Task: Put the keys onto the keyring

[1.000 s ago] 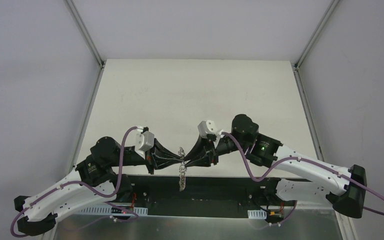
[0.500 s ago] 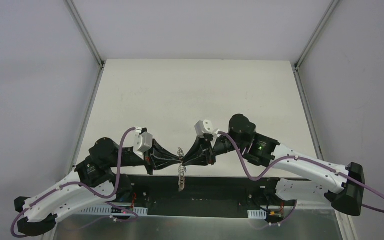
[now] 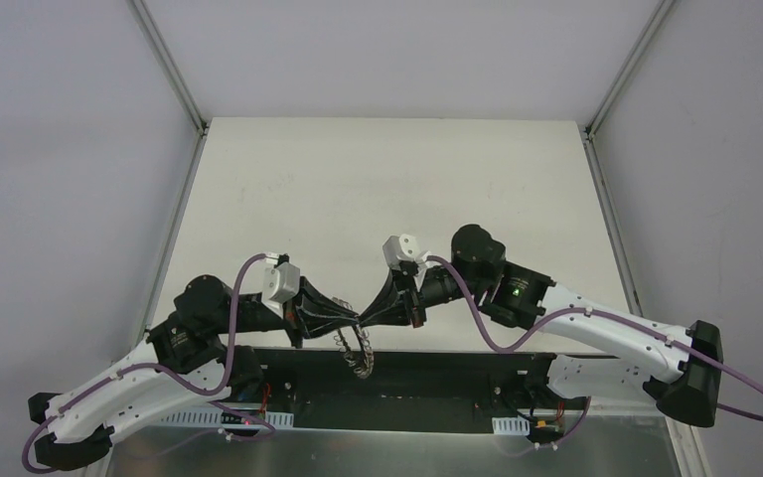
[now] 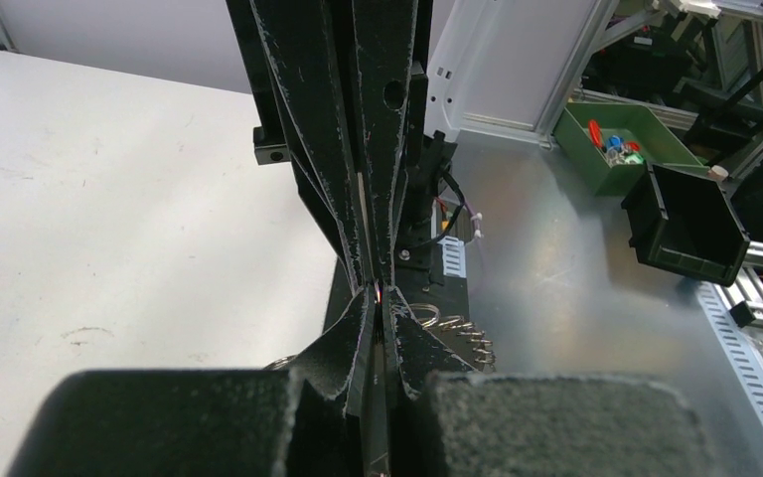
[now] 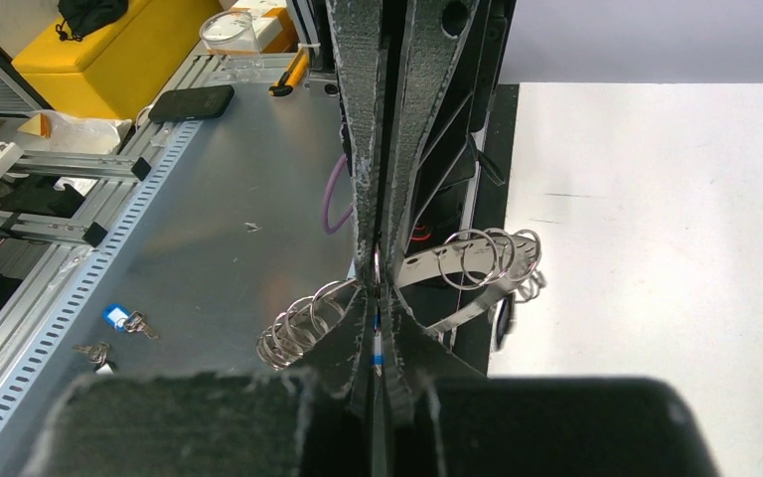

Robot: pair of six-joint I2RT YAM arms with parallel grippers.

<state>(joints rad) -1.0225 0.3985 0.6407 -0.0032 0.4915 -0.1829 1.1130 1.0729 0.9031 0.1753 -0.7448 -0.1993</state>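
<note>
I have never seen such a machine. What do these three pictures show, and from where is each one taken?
Two robot arms stand at the edge of a table. One picture looks down from above; the other two come from a camera on each wrist. The left gripper and the right gripper meet tip to tip, both shut. The left one holds the keyring, a ring fringed with wire loops; the right one pinches it too. A blue-tagged key lies on the metal surface nearby.

no text, label or number can be read anywhere.
</note>
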